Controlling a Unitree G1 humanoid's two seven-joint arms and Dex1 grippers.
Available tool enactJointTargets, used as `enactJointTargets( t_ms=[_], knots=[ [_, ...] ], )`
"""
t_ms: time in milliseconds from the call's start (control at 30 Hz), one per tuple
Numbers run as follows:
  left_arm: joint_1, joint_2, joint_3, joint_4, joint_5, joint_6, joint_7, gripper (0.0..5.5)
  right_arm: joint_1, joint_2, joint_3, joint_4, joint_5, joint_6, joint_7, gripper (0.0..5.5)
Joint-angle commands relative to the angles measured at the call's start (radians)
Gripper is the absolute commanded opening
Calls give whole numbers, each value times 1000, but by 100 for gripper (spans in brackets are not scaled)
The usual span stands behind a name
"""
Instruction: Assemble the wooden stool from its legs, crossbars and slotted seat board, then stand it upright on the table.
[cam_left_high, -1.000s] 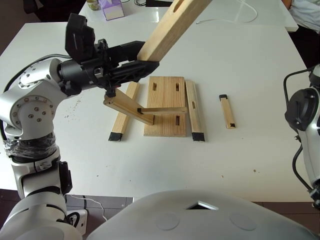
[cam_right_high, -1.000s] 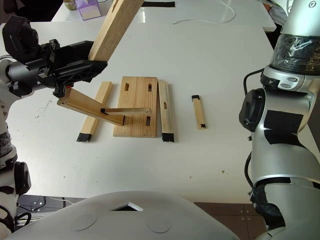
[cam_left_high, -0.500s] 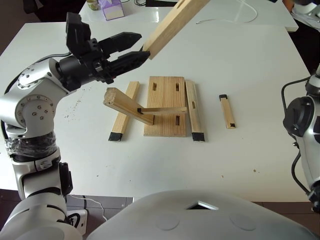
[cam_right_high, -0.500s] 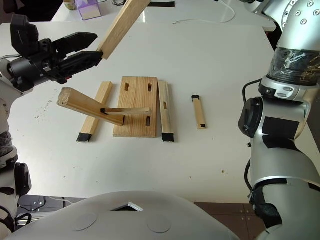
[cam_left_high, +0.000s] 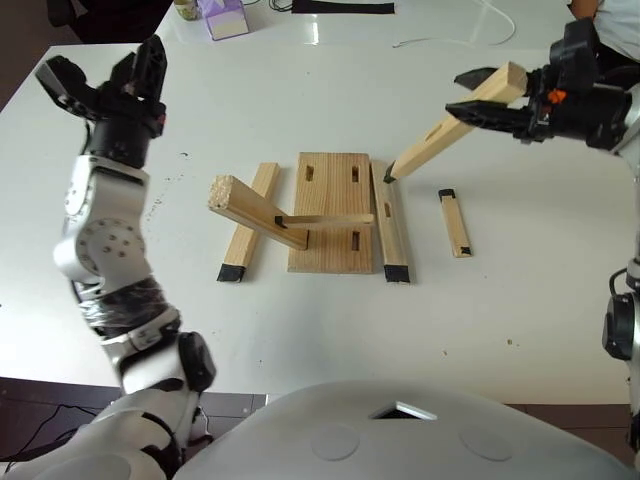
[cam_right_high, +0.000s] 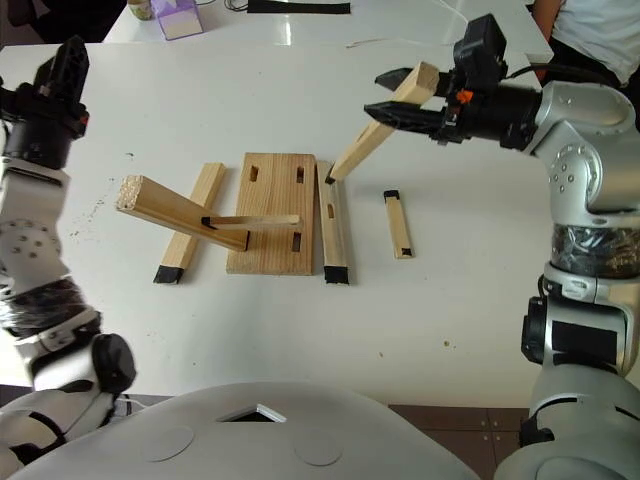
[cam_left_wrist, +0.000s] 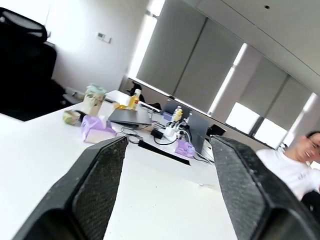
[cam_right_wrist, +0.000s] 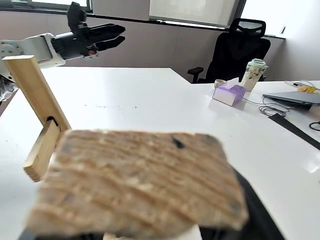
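Presently: 1 leg (cam_left_high: 440, 135) held aloft

At upper right the right gripper (cam_left_high: 462, 93) clamps the tilted leg, its black-tipped end near the flat leg (cam_left_high: 388, 225) just right of the seat board (cam_left_high: 330, 190) at centre. At upper left the left gripper (cam_left_high: 102, 70) is raised, fingers spread, empty. A leg-and-crossbar pair (cam_left_high: 255, 215) leans over the board's left edge.

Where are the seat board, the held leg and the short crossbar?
seat board (cam_left_high: 330, 185), left eye view, between upper slots
held leg (cam_left_high: 432, 142), left eye view, mid shaft
short crossbar (cam_left_high: 456, 224), left eye view, its middle
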Motion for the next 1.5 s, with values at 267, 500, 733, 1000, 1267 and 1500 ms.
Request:
enactJointTargets(
  t_ms=[267, 500, 733, 1000, 1267, 1500],
  knots=[
    [100, -194, -107, -103, 85, -46, 189, 304, 170, -2, -43, -318, 236, 142, -77, 201],
    [107, -178, -123, -94, 107, -63, 179, 304, 172, 1, 37, -242, 182, 111, -64, 201],
    [157, -195, -158, -130, 132, -85, 173, 304, 141, -23, 90, -160, 118, 77, -31, 201],
    [269, -196, -290, -240, 212, -81, 148, 304, 18, -17, 150, -179, 100, 86, -27, 201],
    [385, -268, -361, -273, 296, -144, 172, 304, -66, -40, 261, -185, 31, 57, 65, 201],
    [441, -317, -391, -282, 345, -195, 188, 304, -107, -33, 347, -174, -42, 17, 115, 201]
  ],
)
